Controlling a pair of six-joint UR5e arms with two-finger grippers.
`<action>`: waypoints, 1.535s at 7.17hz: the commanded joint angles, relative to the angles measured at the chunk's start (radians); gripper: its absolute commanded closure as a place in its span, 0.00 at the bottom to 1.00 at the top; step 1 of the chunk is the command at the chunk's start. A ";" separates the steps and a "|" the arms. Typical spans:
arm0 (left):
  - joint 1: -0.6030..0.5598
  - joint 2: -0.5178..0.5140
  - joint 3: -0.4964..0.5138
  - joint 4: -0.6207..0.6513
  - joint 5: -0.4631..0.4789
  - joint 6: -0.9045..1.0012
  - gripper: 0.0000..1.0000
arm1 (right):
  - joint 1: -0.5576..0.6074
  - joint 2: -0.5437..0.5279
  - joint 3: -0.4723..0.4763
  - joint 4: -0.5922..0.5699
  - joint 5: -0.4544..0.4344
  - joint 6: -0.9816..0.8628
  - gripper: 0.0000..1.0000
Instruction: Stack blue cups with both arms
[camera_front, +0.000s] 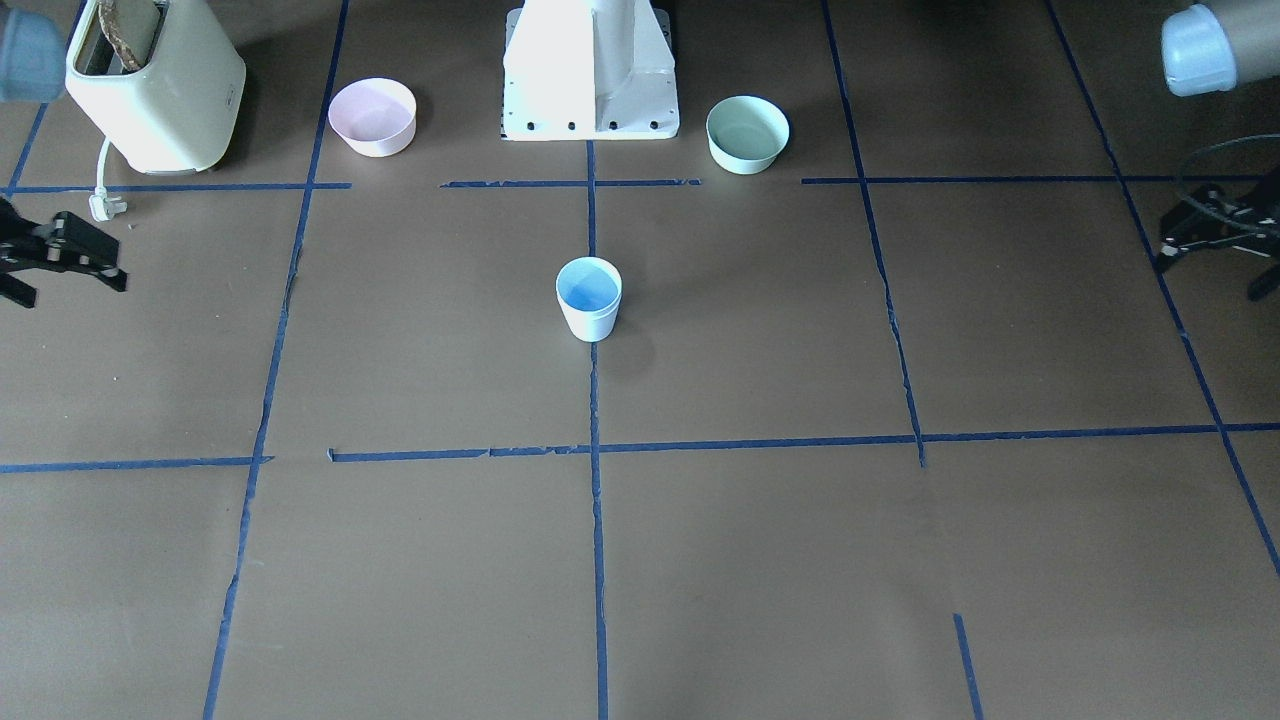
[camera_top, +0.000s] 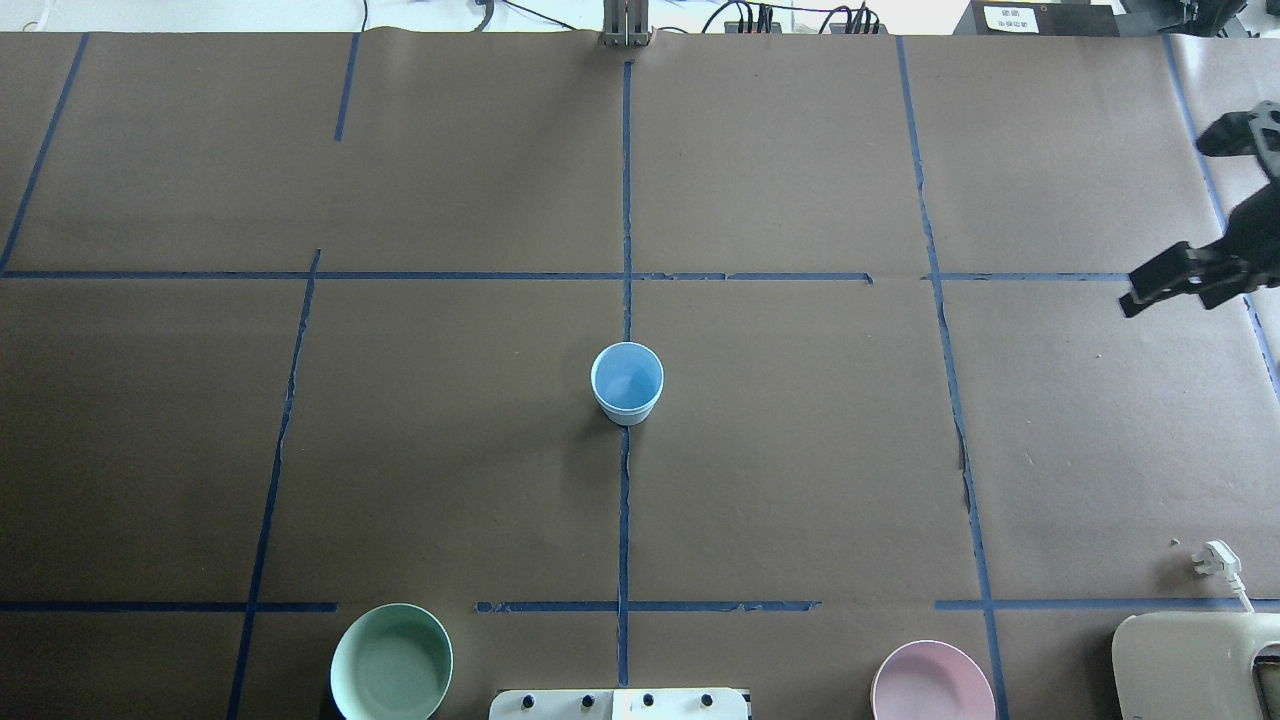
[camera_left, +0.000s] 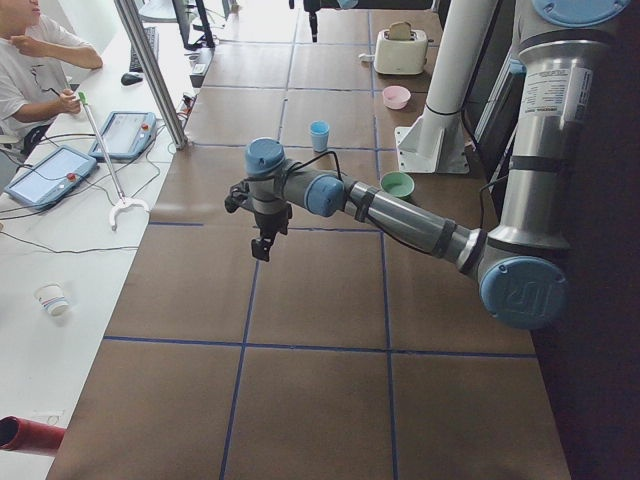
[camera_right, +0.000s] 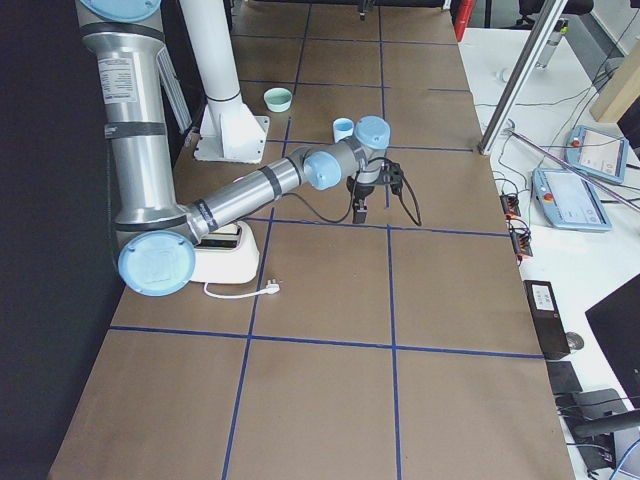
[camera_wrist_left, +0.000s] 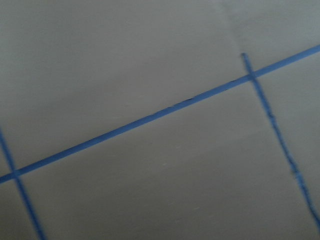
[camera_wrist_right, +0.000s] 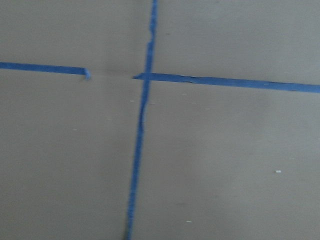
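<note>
Left hand (camera_front: 1212, 272) and right hand (camera_front: 65, 272) hang open, empty, at opposite desk (camera_front: 800, 560) edges, likely for clearance around the blue cups (camera_front: 588, 298), seemingly nested midway between.

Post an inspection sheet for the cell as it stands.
Surface: brown paper-covered table, blue tape grid, torn in places.
Job's things: blue cup upright at centre; second cup nested or absent, cannot tell.
Clutter: toaster, pink bowl, mint-green bowl near the robot's base.
End effectors: left end effector and right end effector open, empty, at opposite table ends.
Cables: toaster plug loose on table; black cable at left wrist.
Surroundings: operator seated at side desk.
</note>
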 joint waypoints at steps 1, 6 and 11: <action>-0.125 -0.021 0.140 0.029 -0.065 0.189 0.00 | 0.157 -0.099 -0.067 -0.002 0.053 -0.269 0.00; -0.172 -0.006 0.128 0.218 -0.045 0.179 0.00 | 0.283 -0.092 -0.186 -0.003 0.061 -0.426 0.00; -0.175 0.077 0.125 0.195 -0.048 0.183 0.00 | 0.285 -0.091 -0.207 0.003 0.044 -0.428 0.00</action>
